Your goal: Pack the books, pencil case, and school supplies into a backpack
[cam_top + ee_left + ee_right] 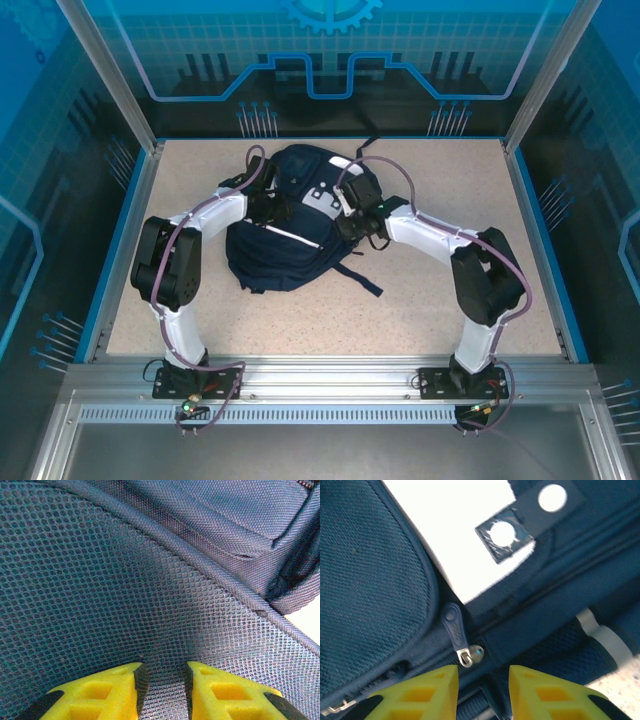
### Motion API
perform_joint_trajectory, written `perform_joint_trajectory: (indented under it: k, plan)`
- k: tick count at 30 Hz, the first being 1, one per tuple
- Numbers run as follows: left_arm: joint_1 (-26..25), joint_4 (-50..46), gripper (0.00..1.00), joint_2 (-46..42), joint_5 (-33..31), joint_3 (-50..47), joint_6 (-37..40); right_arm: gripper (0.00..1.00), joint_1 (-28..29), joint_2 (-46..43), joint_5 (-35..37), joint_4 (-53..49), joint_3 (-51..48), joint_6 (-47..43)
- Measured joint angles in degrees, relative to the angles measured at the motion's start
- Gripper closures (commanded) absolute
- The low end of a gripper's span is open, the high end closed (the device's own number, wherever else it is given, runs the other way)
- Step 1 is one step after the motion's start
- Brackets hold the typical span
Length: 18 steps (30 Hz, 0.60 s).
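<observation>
The left hand [163,680] is open at the backpack's mesh; the right hand [484,677] stands open just short of the zipper pull [454,625] — closing here could miss it, catching fabric instead.

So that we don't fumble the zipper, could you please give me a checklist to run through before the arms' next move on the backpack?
1. Backpack rests on the table: ok.
2. Zipper pull sits just ahead of the right gripper: ok.
3. Right jaws parted, nothing between them: ok.
4. Mesh fabric lies between the fingers of the left gripper; firm hold: no.
5. Compartment zipped shut: cannot tell.
</observation>
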Motion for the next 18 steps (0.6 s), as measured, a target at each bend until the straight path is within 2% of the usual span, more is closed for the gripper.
perform_joint_trajectory:
  k: [13,15,18]
  plan:
    - [0.07,-0.39,0.69,0.35,-0.04,0.52,0.04,0.59,-0.42,8.72,-2.78,-4.90,7.34,-11.41]
    - [0.15,-0.24,0.69,0.46,-0.07,0.61,0.04,0.63,-0.46,9.70,-2.71,-5.03,8.09,-12.46]
    - [0.33,-0.02,0.69,0.59,-0.04,0.61,0.04,0.76,-0.46,10.71,-2.16,-4.28,8.41,-13.49]
